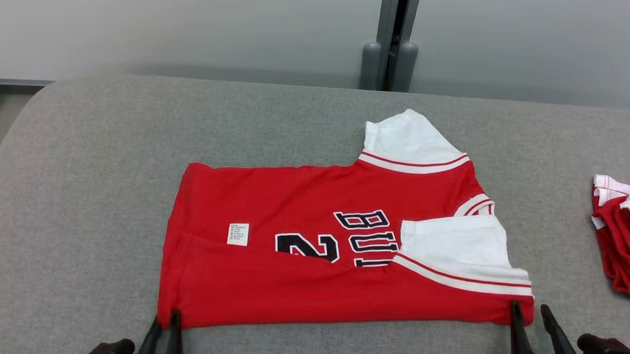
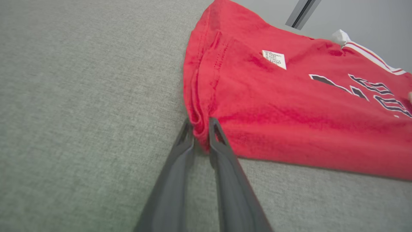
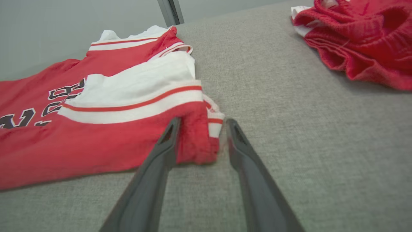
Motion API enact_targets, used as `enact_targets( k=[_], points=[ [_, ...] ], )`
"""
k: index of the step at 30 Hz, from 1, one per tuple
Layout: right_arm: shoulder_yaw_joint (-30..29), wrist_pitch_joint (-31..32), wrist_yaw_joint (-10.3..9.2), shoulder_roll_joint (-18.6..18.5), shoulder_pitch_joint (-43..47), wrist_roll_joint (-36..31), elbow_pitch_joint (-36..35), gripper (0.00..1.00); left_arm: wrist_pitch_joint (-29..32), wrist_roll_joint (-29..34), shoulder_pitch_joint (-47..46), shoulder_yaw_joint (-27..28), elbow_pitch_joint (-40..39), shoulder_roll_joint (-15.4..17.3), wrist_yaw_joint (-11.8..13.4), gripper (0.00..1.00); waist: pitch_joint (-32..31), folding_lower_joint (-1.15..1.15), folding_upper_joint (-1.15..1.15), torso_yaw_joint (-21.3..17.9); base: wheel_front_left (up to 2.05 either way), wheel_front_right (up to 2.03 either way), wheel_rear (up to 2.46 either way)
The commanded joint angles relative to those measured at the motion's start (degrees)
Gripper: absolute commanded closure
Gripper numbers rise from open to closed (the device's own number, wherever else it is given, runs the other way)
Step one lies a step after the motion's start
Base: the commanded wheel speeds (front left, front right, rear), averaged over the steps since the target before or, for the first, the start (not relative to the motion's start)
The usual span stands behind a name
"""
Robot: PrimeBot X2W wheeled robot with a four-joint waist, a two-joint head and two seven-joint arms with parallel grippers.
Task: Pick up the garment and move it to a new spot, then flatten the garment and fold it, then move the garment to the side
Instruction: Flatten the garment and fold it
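Observation:
The garment [image 1: 313, 240] is a red jersey with white sleeves and dark lettering, lying sideways on the grey table with its near long edge folded over onto the body. My left gripper [image 1: 167, 318] pinches the garment's near left hem corner [image 2: 201, 127], jaws shut on the cloth. At the near right corner my right gripper [image 1: 530, 313] stands open, its fingers spread with the red corner [image 3: 196, 141] lying slack between them, against the left finger and apart from the right one.
A second red and white garment [image 1: 622, 235] lies crumpled at the table's right edge [image 3: 360, 35]. The grey fabric table [image 1: 111, 154] stretches bare to the left and behind. A wall with a dark post [image 1: 390, 48] stands beyond the far edge.

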Motion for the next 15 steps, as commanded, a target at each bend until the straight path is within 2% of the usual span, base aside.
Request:
enact_targets(
  k=[1, 9, 15],
  points=[
    [0.0, -0.2, -0.02, -0.9, -1.2, -1.7, -0.7, 0.00, -0.1, 0.8, -1.5, 0.0, -1.0, 0.1, 0.3, 0.00, 0.8, 0.01, 0.00, 0.3, 0.00, 0.00, 0.00],
    [-1.9, -0.2, -0.02, -0.7, -8.2, -6.8, -3.6, 0.00, -0.1, 5.0, -10.8, 2.7, -4.5, 0.1, 0.1, 0.00, 5.2, 0.01, 0.00, 0.9, 0.00, 0.00, 0.00],
    [-0.1, -0.2, -0.02, -0.6, -14.6, -8.8, -3.2, 0.00, -0.1, 5.3, -23.8, 0.9, 4.7, 2.8, 0.0, 0.00, 9.5, 0.01, 0.00, 0.8, 0.00, 0.00, 0.00]
  ],
)
